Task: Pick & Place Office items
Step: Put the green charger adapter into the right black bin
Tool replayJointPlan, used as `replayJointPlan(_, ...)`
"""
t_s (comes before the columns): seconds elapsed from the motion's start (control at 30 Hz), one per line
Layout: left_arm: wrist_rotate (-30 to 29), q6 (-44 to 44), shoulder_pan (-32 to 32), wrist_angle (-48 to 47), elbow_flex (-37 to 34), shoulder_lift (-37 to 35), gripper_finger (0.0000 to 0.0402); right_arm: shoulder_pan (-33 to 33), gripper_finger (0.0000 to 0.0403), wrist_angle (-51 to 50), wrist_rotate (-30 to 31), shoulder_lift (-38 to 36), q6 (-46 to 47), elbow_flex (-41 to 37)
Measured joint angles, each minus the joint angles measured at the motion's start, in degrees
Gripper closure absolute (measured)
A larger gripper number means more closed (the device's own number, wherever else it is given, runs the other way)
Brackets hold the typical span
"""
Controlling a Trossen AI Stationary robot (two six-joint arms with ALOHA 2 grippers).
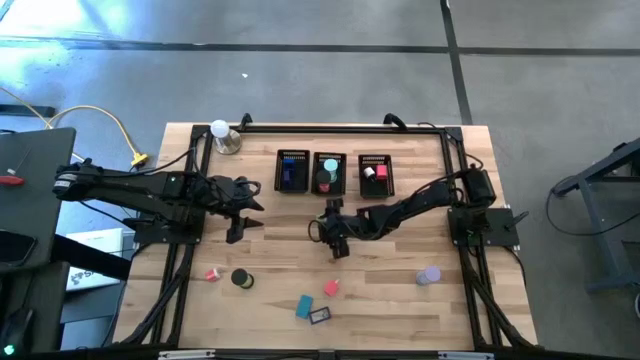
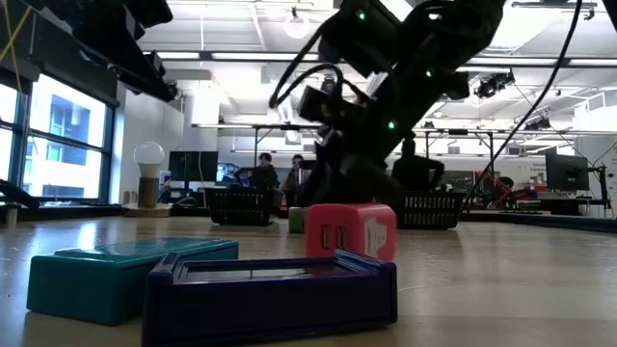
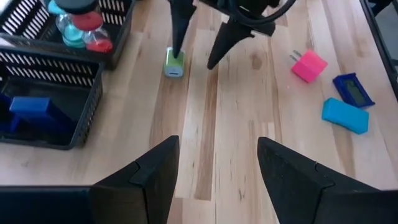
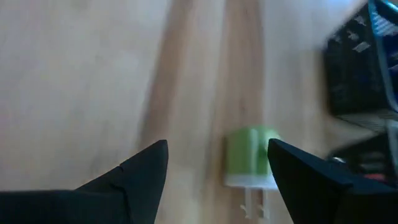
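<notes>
A small green and white plug block (image 4: 252, 158) lies on the wooden table in front of the middle bin. My right gripper (image 4: 217, 168) is open and low over it, one finger on each side, and it also shows in the high view (image 1: 336, 244). The block lies close to one finger (image 3: 178, 37). My left gripper (image 3: 217, 174) hangs open and holds nothing above the table's left part (image 1: 242, 212). A pink block (image 1: 331, 288), a teal block (image 1: 304, 306), a dark blue framed piece (image 1: 320, 316), a black roll (image 1: 241, 279), a small pink piece (image 1: 212, 273) and a purple piece (image 1: 428, 275) lie toward the near edge. My right gripper comes slanting down from the table's right, its fingers astride the green block (image 3: 175, 64). One fingertip (image 4: 280, 155) stands right beside the block's side. I cannot tell whether it touches. The block lies flat on the table.
Three black mesh bins (image 1: 292, 172) (image 1: 329, 174) (image 1: 376, 175) stand in a row at the far side, each with items inside. A white ball on a metal base (image 1: 222, 133) stands at the far left corner. Black frame rails (image 1: 200, 250) run along the table's sides.
</notes>
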Motion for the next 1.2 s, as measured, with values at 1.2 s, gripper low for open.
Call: replayJointPlan(1.2,-0.47,-2.83,-1.36,0.05,-0.02,0.17,0.019,-5.05,0.0137,-1.03,-11.38,0.46,15.53,0.13)
